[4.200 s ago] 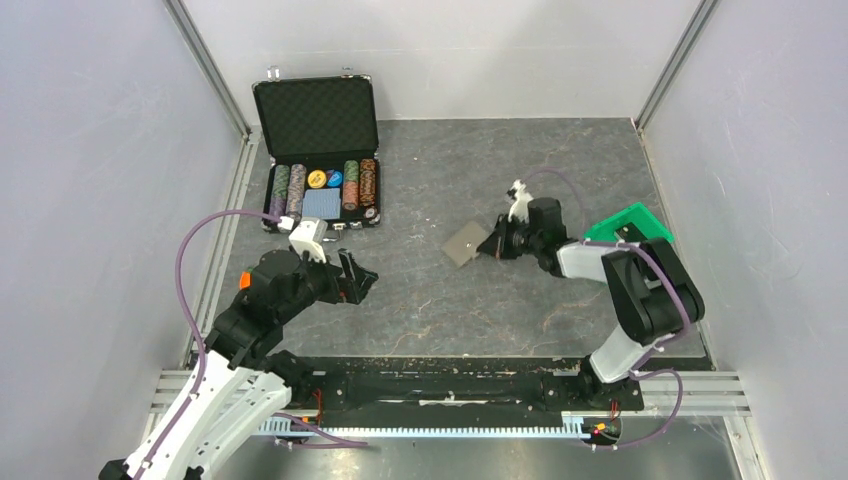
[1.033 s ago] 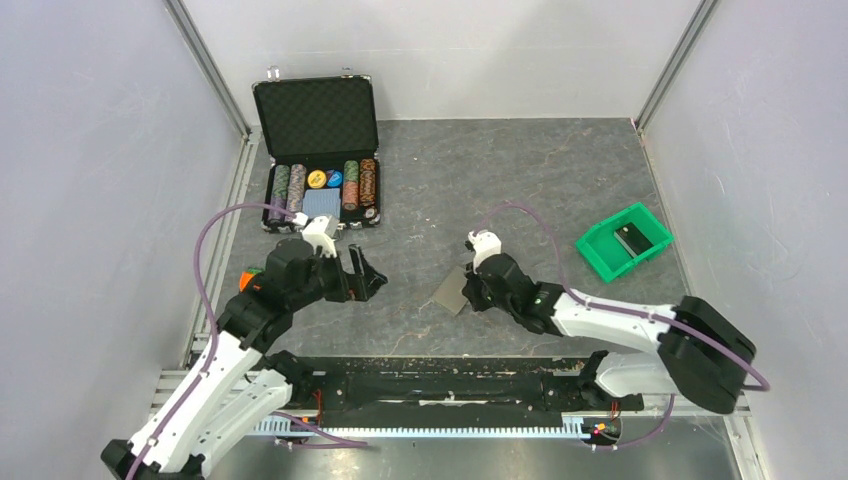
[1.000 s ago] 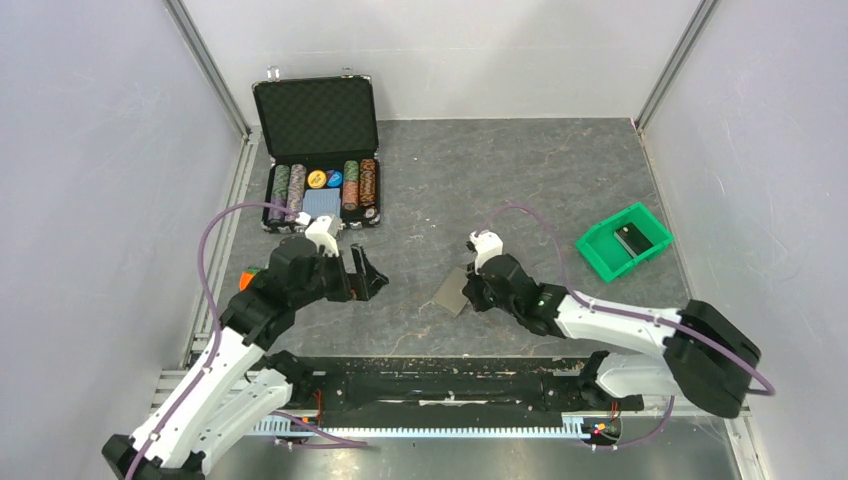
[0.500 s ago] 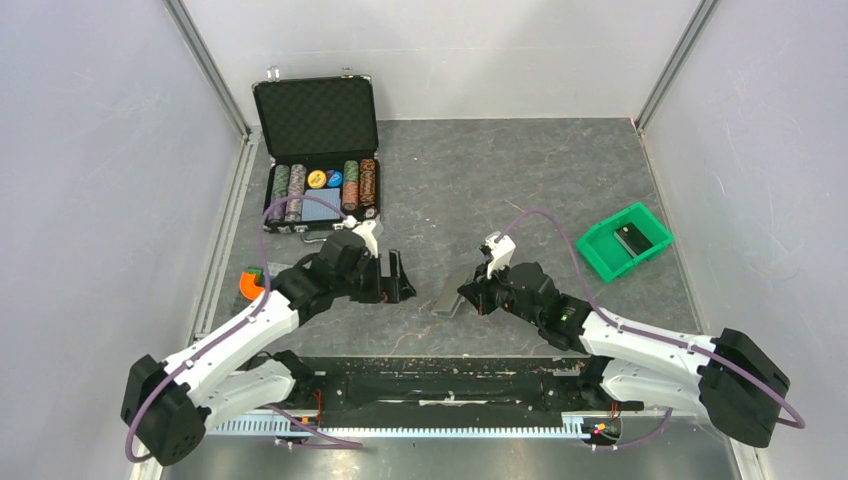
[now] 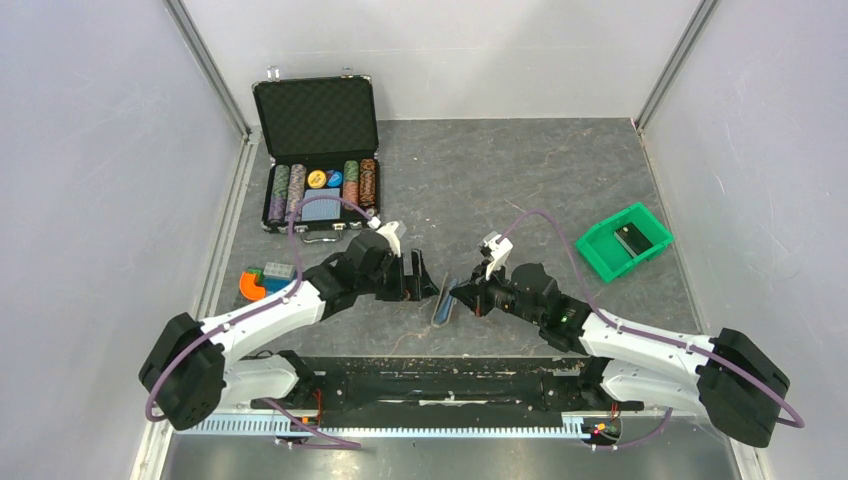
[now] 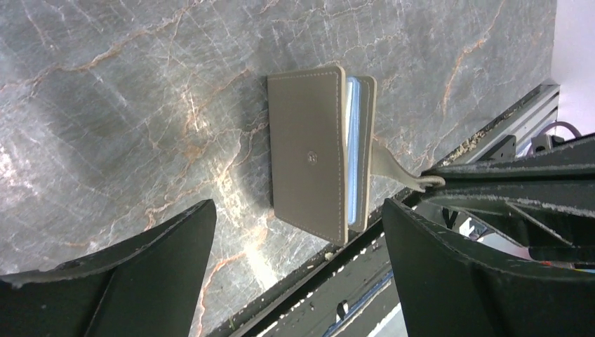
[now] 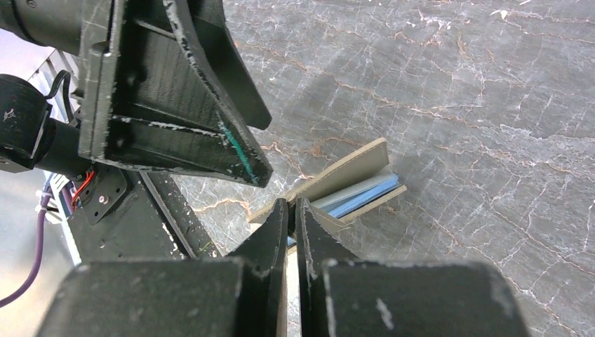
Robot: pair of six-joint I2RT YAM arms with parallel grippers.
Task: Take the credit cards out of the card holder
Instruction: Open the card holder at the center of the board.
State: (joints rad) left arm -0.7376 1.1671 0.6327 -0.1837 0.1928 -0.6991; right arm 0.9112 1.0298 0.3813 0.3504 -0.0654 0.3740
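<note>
The tan card holder (image 5: 443,302) stands on edge, held off the table near its front middle. My right gripper (image 5: 472,293) is shut on a tan flap at the holder's side (image 7: 291,214). The holder (image 6: 309,161) is partly spread, and the pale-blue credit cards (image 6: 352,151) show as a thin stack between its covers (image 7: 365,196). My left gripper (image 5: 418,277) is open, just left of the holder. In its wrist view the holder lies ahead of the gap between the fingers (image 6: 295,210). One left finger (image 7: 175,91) looms above the holder in the right wrist view.
An open black chip case (image 5: 318,150) sits at the back left. A green bin (image 5: 622,240) with a dark item sits at the right. Small orange and teal pieces (image 5: 262,280) lie at the left edge. The black front rail (image 5: 450,360) runs just below the holder.
My left arm has swung right until its open gripper is beside the holder. My right gripper has tipped the holder from a slant up onto its edge.
</note>
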